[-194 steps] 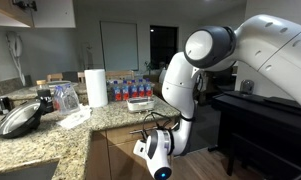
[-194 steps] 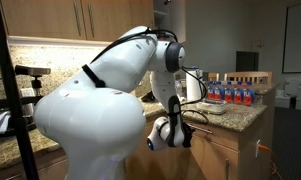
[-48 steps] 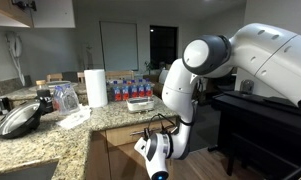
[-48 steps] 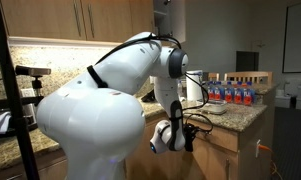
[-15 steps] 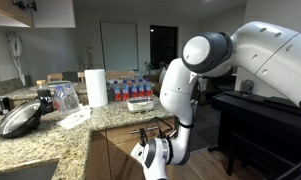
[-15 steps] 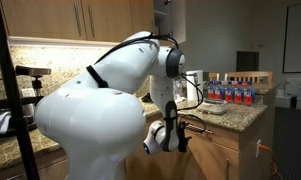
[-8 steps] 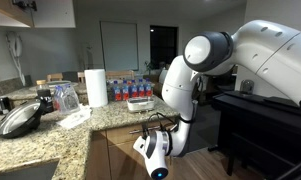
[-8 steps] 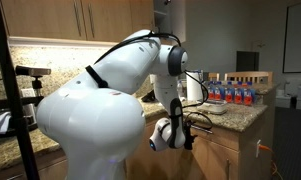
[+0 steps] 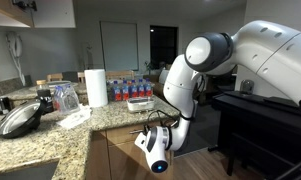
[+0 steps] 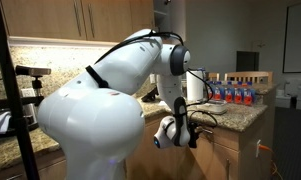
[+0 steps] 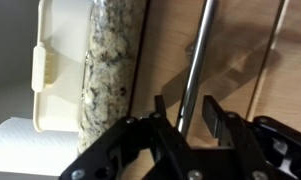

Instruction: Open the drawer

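Wrist view: the gripper [image 11: 190, 120] is seen entering from the bottom edge, with its two black fingers [image 11: 218, 112] set on either side of the silver bar handle [image 11: 196, 60] of the drawer [image 11: 252, 70]. The jaws stand partway closed, so that the bar is enclosed between them with clear gaps on each side. The pads are not pressed onto the metal. The handle is mounted on the light-brown wood front, and a shadow of the bar is cast on the wood beside it. To the left of the drawer front the speckled granite edge of the counter [image 11: 112, 60] is seen. Beyond it, a white plastic container [image 11: 52, 70] and a paper towel roll [image 11: 20, 150] are set on the countertop.

In both exterior views the white arm [image 9: 205, 55] [image 10: 100, 90] is bent down over the front of the counter, and the gripper is held low against the cabinet face just under the stone. In an exterior view the paper towel roll is stood upright on the counter. A row of bottles [image 9: 125, 90] is lined up to its right and farther back, and a dark pan [image 9: 18, 120] is laid at the near left. The drawer is located directly below the countertop edge, at the gripper's height. It is still shut, flush with the cabinet.
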Controlling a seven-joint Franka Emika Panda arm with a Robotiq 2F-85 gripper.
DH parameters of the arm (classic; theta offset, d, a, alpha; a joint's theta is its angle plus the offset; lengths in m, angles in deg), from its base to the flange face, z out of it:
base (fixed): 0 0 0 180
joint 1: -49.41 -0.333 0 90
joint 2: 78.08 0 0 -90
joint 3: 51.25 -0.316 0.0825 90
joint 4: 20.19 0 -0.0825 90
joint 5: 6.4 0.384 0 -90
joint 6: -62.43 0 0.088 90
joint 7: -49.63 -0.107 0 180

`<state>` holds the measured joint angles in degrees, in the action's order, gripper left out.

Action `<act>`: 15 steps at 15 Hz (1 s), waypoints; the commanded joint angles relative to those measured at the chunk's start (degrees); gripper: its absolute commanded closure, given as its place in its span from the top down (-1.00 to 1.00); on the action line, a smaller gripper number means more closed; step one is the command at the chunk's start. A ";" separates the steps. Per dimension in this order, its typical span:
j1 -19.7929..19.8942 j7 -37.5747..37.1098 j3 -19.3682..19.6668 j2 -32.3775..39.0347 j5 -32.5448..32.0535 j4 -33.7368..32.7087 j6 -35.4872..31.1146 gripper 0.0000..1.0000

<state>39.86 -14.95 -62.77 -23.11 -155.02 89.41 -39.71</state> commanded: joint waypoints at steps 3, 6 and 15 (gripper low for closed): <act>0.07 2.80 -0.37 -0.86 0.42 1.42 -1.46 -0.84; 0.01 2.42 -0.46 -0.97 0.60 1.32 -1.09 -0.80; -0.70 -1.37 -0.96 -0.98 -1.05 3.43 0.57 -0.78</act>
<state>39.73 -15.78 -62.90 -23.41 -154.94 89.56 -40.20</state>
